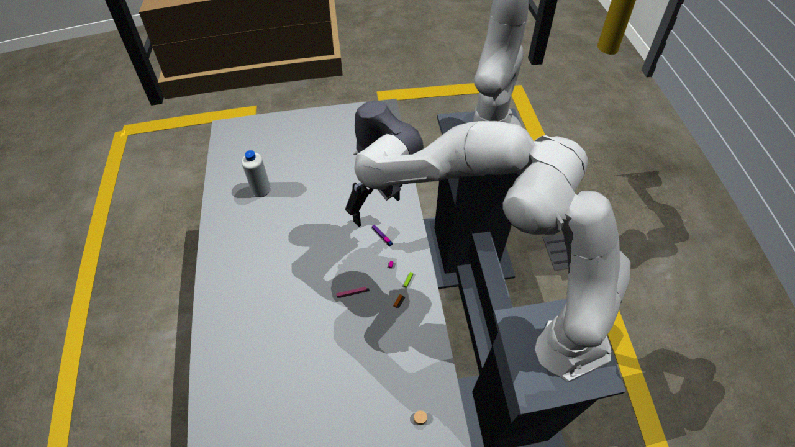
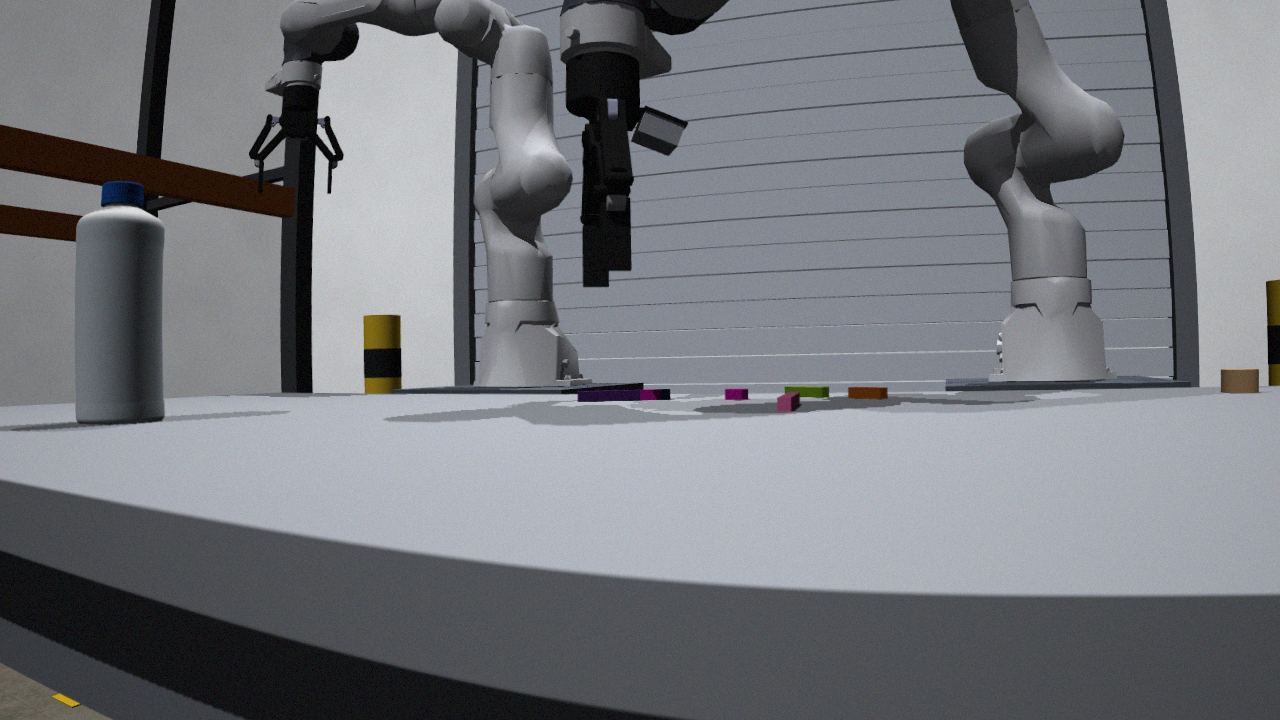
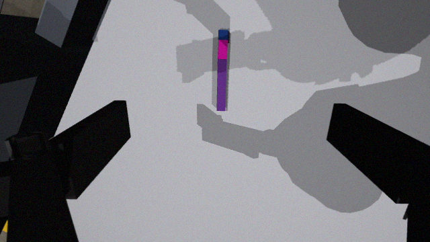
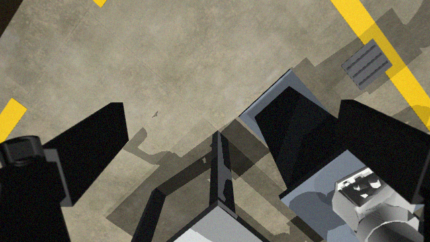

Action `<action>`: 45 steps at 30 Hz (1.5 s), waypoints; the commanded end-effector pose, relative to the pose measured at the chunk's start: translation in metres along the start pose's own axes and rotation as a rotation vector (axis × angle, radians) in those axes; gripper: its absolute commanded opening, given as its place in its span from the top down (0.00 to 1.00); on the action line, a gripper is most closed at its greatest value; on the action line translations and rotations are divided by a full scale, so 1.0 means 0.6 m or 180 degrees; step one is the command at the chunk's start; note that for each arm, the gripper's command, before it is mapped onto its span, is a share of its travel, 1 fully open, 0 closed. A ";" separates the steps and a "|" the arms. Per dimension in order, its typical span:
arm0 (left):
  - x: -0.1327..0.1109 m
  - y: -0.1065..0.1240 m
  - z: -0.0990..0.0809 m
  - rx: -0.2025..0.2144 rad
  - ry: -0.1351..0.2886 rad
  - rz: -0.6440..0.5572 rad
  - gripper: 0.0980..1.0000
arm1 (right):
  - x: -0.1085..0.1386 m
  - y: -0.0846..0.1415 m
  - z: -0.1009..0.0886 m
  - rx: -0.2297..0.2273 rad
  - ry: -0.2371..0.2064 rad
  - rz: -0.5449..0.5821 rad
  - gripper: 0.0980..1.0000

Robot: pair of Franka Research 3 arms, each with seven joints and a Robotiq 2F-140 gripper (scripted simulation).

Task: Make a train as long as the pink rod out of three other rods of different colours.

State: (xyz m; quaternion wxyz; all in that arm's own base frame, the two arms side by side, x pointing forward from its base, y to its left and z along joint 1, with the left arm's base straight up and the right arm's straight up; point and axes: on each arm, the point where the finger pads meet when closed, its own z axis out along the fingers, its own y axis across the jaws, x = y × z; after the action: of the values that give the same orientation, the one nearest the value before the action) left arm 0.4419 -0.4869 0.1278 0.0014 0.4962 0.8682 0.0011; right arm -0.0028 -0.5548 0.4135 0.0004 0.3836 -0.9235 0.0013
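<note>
A purple rod (image 1: 379, 231) (image 2: 608, 394) (image 3: 222, 87), a magenta rod (image 1: 387, 239) (image 3: 222, 50) and a blue rod (image 3: 223, 34) lie flat in one straight line, ends touching or nearly so. The pink rod (image 1: 352, 292) (image 2: 787, 402) lies apart. A second magenta rod (image 1: 390, 264) (image 2: 735, 394), a lime rod (image 1: 408, 279) (image 2: 806, 391) and an orange rod (image 1: 398, 300) (image 2: 868, 392) lie separately. My left gripper (image 3: 229, 120) (image 2: 606, 277) is wide open and empty above the table, near the line's purple end. My right gripper (image 2: 295, 191) (image 4: 231, 120) is open and empty, raised far from the rods.
A white bottle (image 1: 257, 176) (image 2: 119, 313) with a blue cap stands on the table (image 1: 238, 344), well away from the rods. A small tan cylinder (image 1: 420, 416) (image 2: 1239, 380) stands at the opposite end. Arm shadows fall across several rods.
</note>
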 end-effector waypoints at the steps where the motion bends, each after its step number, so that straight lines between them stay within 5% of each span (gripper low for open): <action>1: 0.001 -0.001 -0.003 0.0011 0.0004 0.0007 0.00 | -0.001 0.000 0.001 -0.0006 -0.0006 0.0020 0.00; 23: 0.000 -0.001 -0.114 0.0011 0.0004 0.0007 0.00 | -0.001 0.000 0.001 -0.0006 -0.0006 0.0020 0.00; 45: 0.000 -0.001 -0.120 0.0011 0.0004 0.0007 0.00 | -0.001 0.000 0.001 -0.0006 -0.0006 0.0020 0.00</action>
State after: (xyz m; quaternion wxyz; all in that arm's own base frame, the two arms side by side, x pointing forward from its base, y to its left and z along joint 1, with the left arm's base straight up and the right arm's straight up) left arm 0.4420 -0.4868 0.1994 0.0015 0.4960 0.8683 0.0013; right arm -0.0028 -0.5548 0.4135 0.0004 0.3836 -0.9235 0.0013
